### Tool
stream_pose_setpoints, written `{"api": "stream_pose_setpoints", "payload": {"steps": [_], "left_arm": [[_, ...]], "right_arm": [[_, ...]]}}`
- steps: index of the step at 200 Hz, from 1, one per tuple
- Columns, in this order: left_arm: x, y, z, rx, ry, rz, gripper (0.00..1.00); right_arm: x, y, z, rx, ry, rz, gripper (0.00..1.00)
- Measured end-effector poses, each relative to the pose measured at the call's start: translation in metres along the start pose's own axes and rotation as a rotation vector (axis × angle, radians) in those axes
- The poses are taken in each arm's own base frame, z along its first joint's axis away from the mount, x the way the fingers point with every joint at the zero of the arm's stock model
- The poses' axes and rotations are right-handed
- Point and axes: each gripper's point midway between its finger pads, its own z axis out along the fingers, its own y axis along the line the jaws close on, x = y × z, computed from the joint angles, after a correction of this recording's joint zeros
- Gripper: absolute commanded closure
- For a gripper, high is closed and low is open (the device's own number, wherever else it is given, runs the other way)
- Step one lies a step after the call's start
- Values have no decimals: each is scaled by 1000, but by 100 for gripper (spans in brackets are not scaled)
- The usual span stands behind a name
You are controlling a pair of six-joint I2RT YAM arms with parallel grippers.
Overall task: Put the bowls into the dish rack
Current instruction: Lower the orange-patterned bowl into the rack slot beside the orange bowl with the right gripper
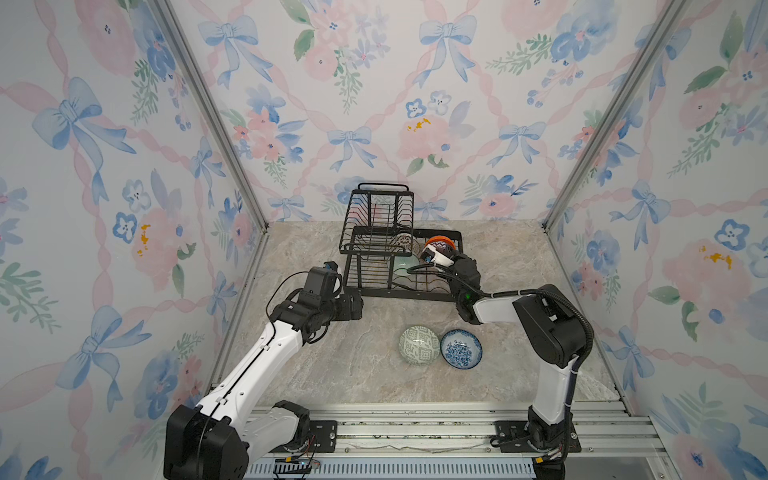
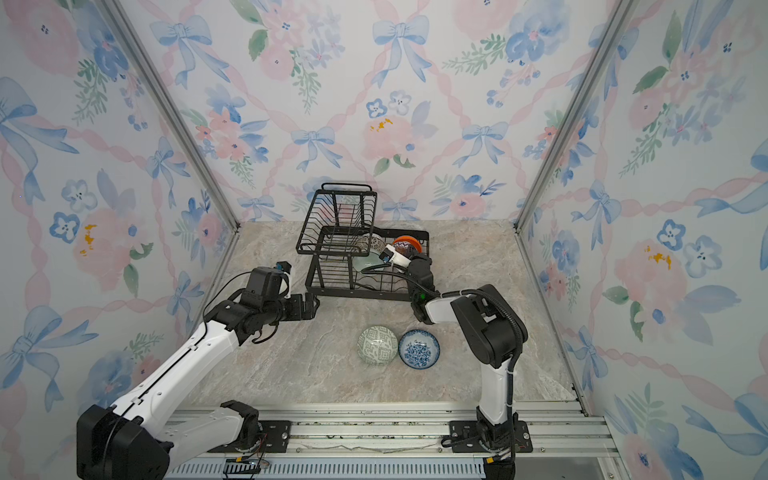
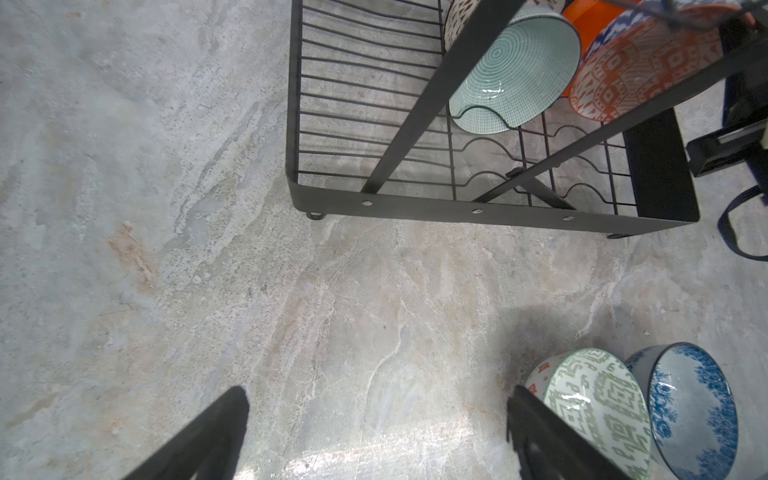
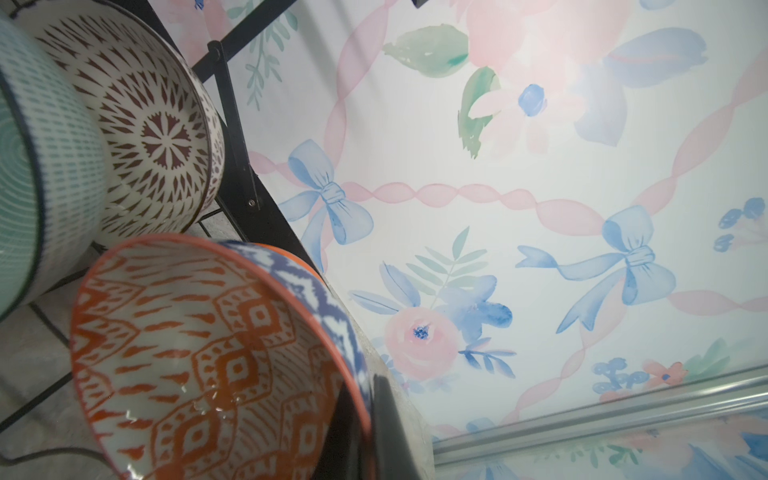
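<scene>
Two sat on the table (image 1: 365,378), green bowl (image 1: 419,345) and blue bowl (image 1: 461,349); my right wrist view showed my right gripper (image 4: 368,419) clamped on the patterned orange bowl (image 4: 208,353) in the rack (image 4: 237,124); left gripper (image 3: 376,399) gaped empty.

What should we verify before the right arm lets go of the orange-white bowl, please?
1. Right gripper shut on the rim of the orange-white geometric bowl: ok.
2. That bowl seated in the lower tray of the dish rack: cannot tell.
3. Left gripper open and empty: ok.
4. Free slots at the tray's front: ok.
5. Grey-green patterned bowl and blue-white floral bowl loaded: not ok, both on the table.
</scene>
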Motion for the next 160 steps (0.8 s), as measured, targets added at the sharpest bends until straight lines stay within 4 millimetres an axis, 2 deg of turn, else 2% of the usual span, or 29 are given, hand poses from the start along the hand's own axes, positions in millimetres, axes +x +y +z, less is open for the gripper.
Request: {"api": "stream_pose_setpoints", "payload": {"steps": [160], "left_arm": [[2,4,0,-8,0,-5,2]], "right_arm": [[23,16,9,1,27,-89,100]]}}
